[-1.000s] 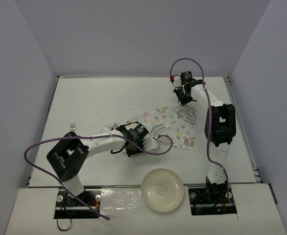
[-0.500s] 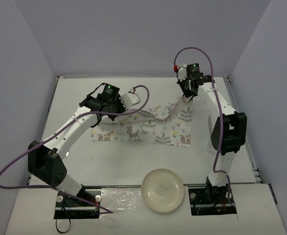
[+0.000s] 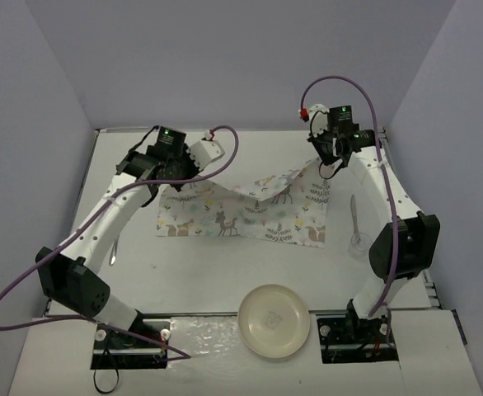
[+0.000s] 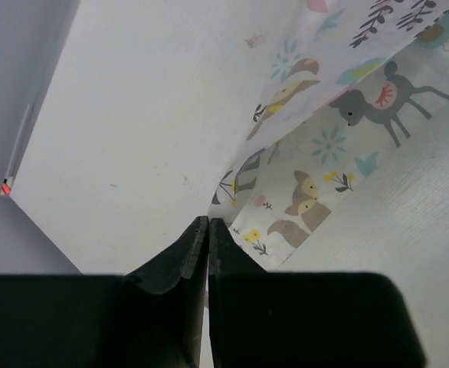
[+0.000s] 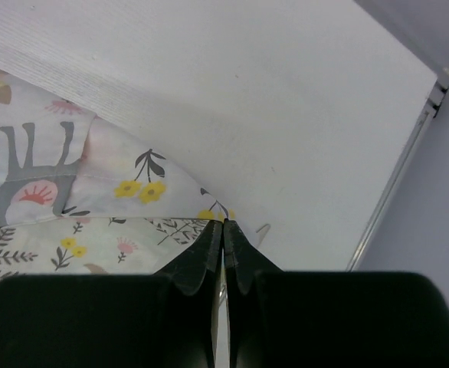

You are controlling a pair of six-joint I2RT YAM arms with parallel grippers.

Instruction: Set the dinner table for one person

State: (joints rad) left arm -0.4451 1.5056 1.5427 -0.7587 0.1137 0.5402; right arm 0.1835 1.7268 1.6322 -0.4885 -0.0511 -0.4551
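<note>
Your left arm (image 3: pixel 101 229) and right arm (image 3: pixel 387 183) are white with black joints, each trailing a purple cable (image 3: pixel 340 81); left gripper (image 4: pixel 208 222) and right gripper (image 5: pixel 223 224) are black.

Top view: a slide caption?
Left end effector and right end effector hold the placemat by its far corners above the table.

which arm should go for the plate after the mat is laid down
Right, probably. The plate sits at the near edge, nearer the right arm's base than the left's. The left gripper and right gripper are both shut on far corners of the placemat, so neither is free yet.
</note>
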